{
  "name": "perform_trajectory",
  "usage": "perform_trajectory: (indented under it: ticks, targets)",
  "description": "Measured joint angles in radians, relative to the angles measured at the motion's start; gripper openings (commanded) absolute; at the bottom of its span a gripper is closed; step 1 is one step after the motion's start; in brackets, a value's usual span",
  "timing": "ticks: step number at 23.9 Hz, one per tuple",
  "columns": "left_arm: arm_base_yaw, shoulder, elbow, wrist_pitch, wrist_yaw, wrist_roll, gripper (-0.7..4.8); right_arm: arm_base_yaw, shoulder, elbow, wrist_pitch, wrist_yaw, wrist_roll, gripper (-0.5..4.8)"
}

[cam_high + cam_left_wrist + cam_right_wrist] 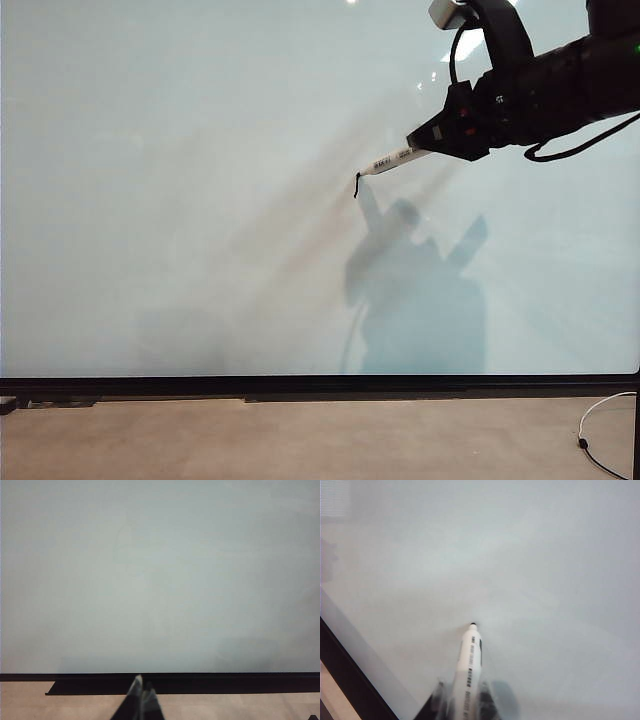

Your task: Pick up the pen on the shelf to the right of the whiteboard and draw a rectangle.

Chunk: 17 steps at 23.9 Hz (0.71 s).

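The whiteboard (200,200) fills almost the whole exterior view. My right gripper (432,135) reaches in from the upper right, shut on the pen (392,160), a slim white marker with dark print. The pen's dark tip touches the board at a short black stroke (356,185) that runs downward. No whole rectangle shows. In the right wrist view the pen (469,672) sticks out between the gripper's (465,700) blurred fingers, tip on the board (530,570). My left gripper (141,687) sits low before the board's lower edge, its fingertips together.
A thin black frame (320,385) bounds the board's lower edge, with a brown surface (300,440) below it. A white cable (600,420) lies at the lower right. The arm's shadow (420,290) falls on the board below the pen.
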Motion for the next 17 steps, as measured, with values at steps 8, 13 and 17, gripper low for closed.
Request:
perform_trajectory:
  ticks: [8,13,17]
  targets:
    - [0.0,0.0,0.0,0.0,0.0,0.0,-0.04,0.003,-0.008,0.0,0.0,0.0,-0.002,-0.04]
    - [0.0,0.0,0.0,0.0,0.0,0.0,-0.04,0.003,-0.016,0.0,0.005,0.0,-0.003,-0.04]
    - [0.0,0.0,0.0,0.0,0.0,0.0,-0.04,0.003,-0.029,0.001,0.005,0.0,-0.003,-0.04]
